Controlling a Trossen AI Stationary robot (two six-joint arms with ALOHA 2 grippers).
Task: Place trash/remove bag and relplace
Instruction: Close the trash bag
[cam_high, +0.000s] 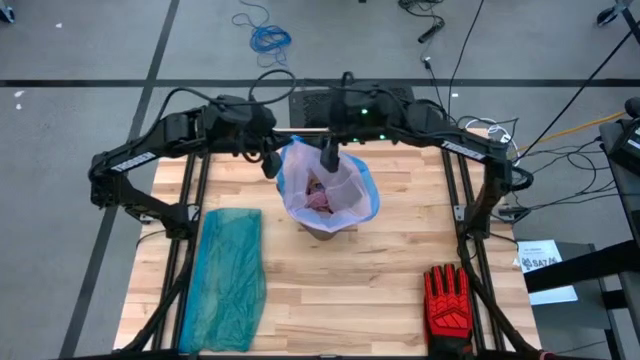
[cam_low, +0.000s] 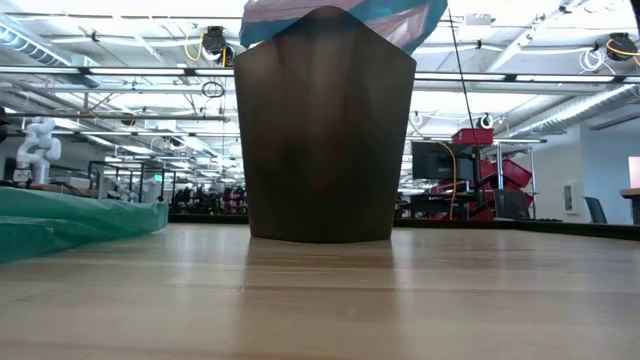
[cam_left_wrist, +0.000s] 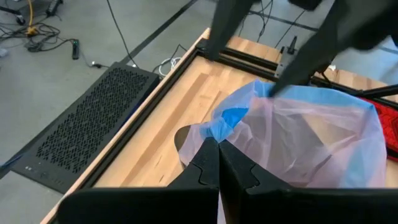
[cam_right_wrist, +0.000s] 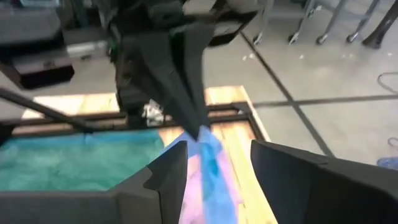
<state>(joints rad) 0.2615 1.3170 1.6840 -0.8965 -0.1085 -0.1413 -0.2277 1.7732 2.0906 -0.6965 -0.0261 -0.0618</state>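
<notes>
A dark brown bin (cam_low: 325, 130) stands at the table's far middle, lined with the pinkish bag (cam_high: 335, 190), whose blue rim (cam_low: 340, 15) hangs over the bin's top. Trash (cam_high: 320, 198) lies inside the bag. My left gripper (cam_high: 270, 160) is shut on the rim at the bin's left far side. My right gripper (cam_right_wrist: 214, 155) hovers open over the far rim (cam_high: 328, 158). A strip of blue rim (cam_right_wrist: 210, 158) runs between its fingers; I cannot tell whether they touch it. My left gripper pinches the bag's blue rim (cam_left_wrist: 217, 127) between its two fingertips, at the side of the mouth toward the table's left. The fingers slant down from the far left. The plastic rises in a peak to the fingertips while the rest of the bag stays in the bin.
A teal-green plastic bag (cam_high: 230, 275) lies flat along the table's left side. A red-and-black glove (cam_high: 447, 300) lies at the near right. Bare wood lies between them in front of the bin. Black frame rails (cam_high: 470, 200) run along both sides.
</notes>
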